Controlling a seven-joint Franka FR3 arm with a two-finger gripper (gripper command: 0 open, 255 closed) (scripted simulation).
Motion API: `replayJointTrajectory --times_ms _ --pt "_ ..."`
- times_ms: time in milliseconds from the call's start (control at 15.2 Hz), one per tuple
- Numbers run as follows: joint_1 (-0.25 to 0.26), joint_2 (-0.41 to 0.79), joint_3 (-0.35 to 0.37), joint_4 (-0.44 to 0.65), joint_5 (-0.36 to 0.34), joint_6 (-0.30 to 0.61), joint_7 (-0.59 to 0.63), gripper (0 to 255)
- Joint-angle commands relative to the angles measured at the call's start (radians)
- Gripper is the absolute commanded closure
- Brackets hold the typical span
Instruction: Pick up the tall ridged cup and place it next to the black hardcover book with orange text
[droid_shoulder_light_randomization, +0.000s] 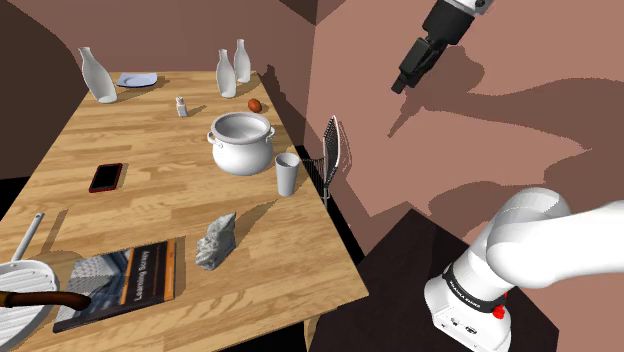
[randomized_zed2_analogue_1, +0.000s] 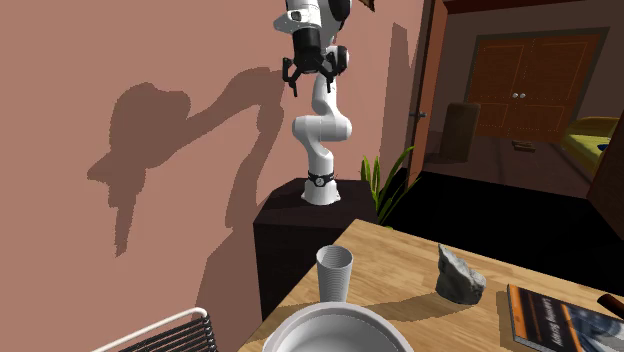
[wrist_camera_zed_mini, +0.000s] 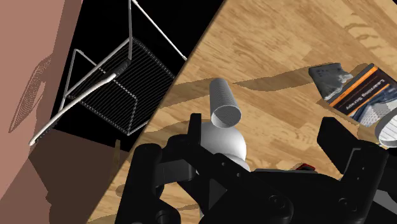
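wall (droid_shoulder_light_randomization: 390, 150): pinkish-brown | table (droid_shoulder_light_randomization: 150, 215): light wood | double door (randomized_zed2_analogue_1: 530, 85): brown

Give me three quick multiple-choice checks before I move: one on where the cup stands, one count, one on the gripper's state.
1. Where does the ridged cup stand?
A. On the floor
B. On the table, beside the white pot
C. Inside that pot

2. How many white bottles are on the table?
A. One
B. Three
C. Five

3. The gripper is:
A. open, holding nothing
B. shut on the cup
C. shut on a bottle

Answers:
1 B: the cup stands by the pot near the table's edge.
2 B: one bottle at a far corner, two together.
3 A: its fingers stand apart, high above the table.
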Motion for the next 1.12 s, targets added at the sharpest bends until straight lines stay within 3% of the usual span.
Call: replayJointTrajectory --times_ms 0,528,1056 --pt "0.0 0.0 0.0 0.0 0.0 0.0 0.0 0" --pt "0.018 0.212 0.087 -0.031 -0.008 0.204 0.054 0" --pt "0.026 0.475 0.166 0.015 -0.051 0.377 0.126 0"
